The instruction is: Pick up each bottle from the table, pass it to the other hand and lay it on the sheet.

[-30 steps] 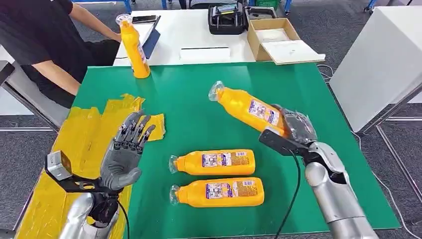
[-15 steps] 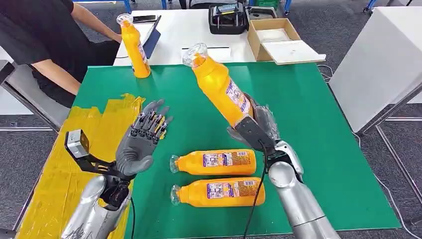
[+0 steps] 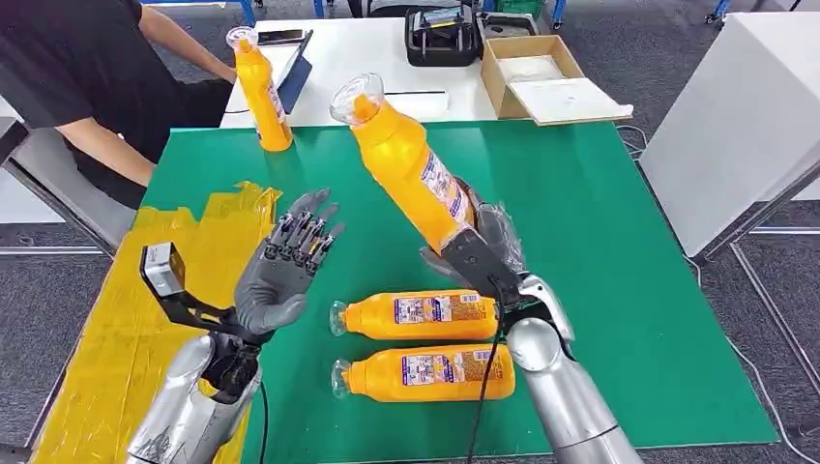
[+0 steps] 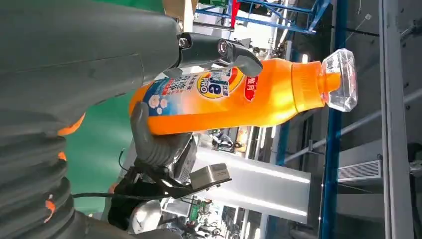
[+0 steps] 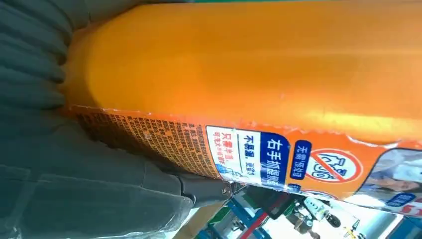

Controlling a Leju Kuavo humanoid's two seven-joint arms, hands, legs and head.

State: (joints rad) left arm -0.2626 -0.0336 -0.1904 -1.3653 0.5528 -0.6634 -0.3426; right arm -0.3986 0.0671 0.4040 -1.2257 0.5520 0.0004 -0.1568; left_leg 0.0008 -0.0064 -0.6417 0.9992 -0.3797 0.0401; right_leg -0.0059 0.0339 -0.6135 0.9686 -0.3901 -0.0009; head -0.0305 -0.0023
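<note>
The fingers of the right hand (image 3: pixel 488 242) are wrapped round the bottom of an orange bottle (image 3: pixel 406 164), holding it up over the green table (image 3: pixel 600 242) with its clear cap tipped to the far left. The left hand (image 3: pixel 280 271) is up beside it, fingers spread, holding nothing. Two bottles (image 3: pixel 421 314) lie near. One bottle (image 3: pixel 261 87) stands far left. The yellow sheet (image 3: pixel 164 261) lies on the left.

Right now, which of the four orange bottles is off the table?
The bottle gripped by the right robot hand, raised and tilted, cap up. Two bottles lie on the mat; another stands at the far edge.
</note>
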